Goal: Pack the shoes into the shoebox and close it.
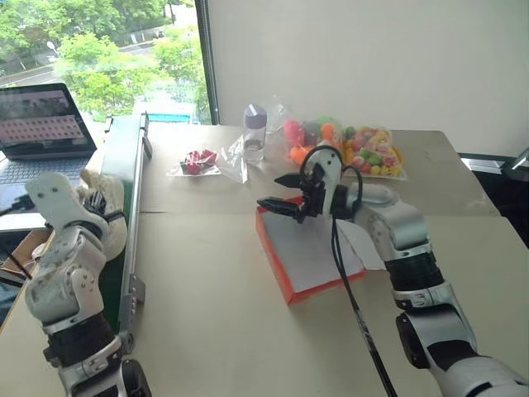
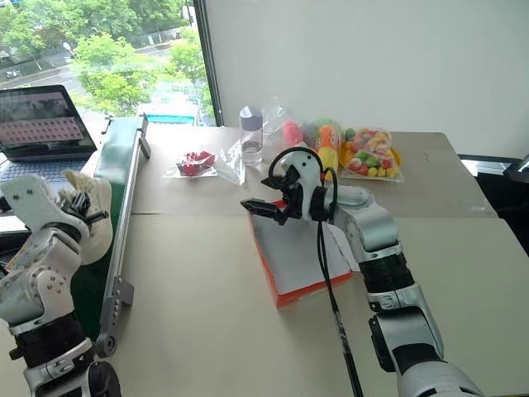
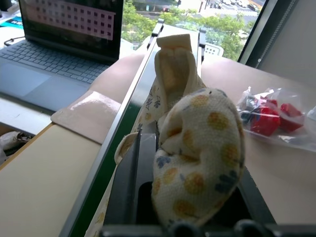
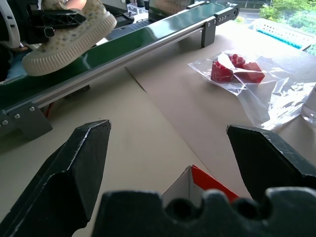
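A cream shoe (image 3: 197, 143) with yellow and blue dots on its fabric hangs just over the green conveyor belt (image 1: 124, 190) at the left. My left gripper (image 1: 95, 203) is shut on it, and its black fingers (image 4: 59, 19) clamp the upper, toe pointing toward me. The shoebox (image 1: 277, 265), red-orange with a white face up, lies on the table in the middle. My right gripper (image 1: 271, 192) hovers open over the box's far left corner (image 4: 207, 180), with nothing between its fingers.
A laptop (image 1: 41, 124) stands at the far left behind the belt. A clear bag of red pieces (image 1: 198, 161), a plastic bottle (image 1: 254, 132) and a plate of colourful toy fruit (image 1: 372, 153) sit along the table's far side. A black cable (image 1: 347, 281) crosses the box.
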`<state>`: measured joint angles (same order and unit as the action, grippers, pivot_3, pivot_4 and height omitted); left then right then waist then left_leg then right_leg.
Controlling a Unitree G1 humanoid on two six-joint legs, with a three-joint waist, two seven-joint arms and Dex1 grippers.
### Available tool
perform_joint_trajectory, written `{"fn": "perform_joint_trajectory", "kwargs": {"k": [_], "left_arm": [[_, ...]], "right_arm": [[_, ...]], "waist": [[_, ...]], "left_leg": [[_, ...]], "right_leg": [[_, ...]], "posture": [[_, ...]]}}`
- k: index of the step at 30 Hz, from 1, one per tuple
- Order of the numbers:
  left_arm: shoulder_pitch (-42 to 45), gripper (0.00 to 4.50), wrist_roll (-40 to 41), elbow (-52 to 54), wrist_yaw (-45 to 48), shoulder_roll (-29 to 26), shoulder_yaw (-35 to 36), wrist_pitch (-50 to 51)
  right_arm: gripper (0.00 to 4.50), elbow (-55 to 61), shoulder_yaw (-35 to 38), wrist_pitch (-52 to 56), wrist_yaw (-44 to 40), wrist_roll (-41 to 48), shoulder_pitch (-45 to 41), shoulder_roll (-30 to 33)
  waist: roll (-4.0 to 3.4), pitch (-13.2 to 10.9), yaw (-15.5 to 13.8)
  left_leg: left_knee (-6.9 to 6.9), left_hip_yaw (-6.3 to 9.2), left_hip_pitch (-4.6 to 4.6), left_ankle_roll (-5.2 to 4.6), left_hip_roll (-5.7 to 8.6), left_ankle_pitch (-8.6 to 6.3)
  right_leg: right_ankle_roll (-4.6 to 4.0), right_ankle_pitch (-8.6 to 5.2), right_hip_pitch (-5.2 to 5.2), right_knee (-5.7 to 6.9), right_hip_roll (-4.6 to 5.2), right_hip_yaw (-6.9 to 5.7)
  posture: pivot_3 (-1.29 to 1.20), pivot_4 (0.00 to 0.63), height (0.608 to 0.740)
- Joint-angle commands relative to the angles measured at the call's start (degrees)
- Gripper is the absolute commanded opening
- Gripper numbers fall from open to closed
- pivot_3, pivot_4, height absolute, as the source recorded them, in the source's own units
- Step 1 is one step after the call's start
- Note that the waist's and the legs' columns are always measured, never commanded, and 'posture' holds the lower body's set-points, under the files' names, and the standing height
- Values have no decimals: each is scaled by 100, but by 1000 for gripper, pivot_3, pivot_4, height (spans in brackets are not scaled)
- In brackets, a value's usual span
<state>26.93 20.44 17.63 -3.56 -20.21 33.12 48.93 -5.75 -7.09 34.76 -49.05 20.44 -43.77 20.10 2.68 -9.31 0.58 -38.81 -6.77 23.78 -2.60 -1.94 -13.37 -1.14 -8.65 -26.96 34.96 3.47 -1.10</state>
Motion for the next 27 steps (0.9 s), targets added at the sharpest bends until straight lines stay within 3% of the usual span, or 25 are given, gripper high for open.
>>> {"fn": "perform_joint_trajectory", "kwargs": {"k": [1,6,9,12,18,27], "left_arm": [[648,919,264,496,104,-38,-341,-122],[1299,919,651,649,186,431,-974,21],[1630,919,847,622,199,859,-1422,51],[1790,919,936,590,185,1056,-1643,100],[2267,919,990,279,315,1328,-2118,-19],[2337,919,932,39,222,1642,-2227,-167]], "right_arm": [[4500,46,408,-80,195,214,-256,-119],[4500,-256,1247,250,957,723,-729,-480],[4500,-662,2426,921,1917,1773,-1295,-900],[4500,-795,3007,1506,2577,2390,-1573,-1111],[4500,-438,3399,2253,3377,3230,-1676,-1321],[4500,-122,3041,2305,3604,3175,-1398,-1178]], "waist": [[0,0,2],[0,0,6],[1,-1,6],[1,0,16],[-1,-1,44],[-1,-2,41]], "left_leg": [[1,0,1,-24,0,12],[1,-2,4,-46,2,20],[1,-3,4,-46,1,21],[2,-1,3,-47,-1,23],[7,-1,5,-54,0,24],[4,0,8,-61,4,24]], "right_leg": [[1,0,0,-2,0,0],[5,2,0,-4,1,5],[5,3,-1,-2,0,6],[4,3,0,-1,-3,5],[5,2,-4,-1,-9,14],[16,-2,-3,-4,-8,15]], "posture": [[0,150,740],[0,150,740],[0,150,740],[0,150,740],[0,150,740],[0,150,740]]}}
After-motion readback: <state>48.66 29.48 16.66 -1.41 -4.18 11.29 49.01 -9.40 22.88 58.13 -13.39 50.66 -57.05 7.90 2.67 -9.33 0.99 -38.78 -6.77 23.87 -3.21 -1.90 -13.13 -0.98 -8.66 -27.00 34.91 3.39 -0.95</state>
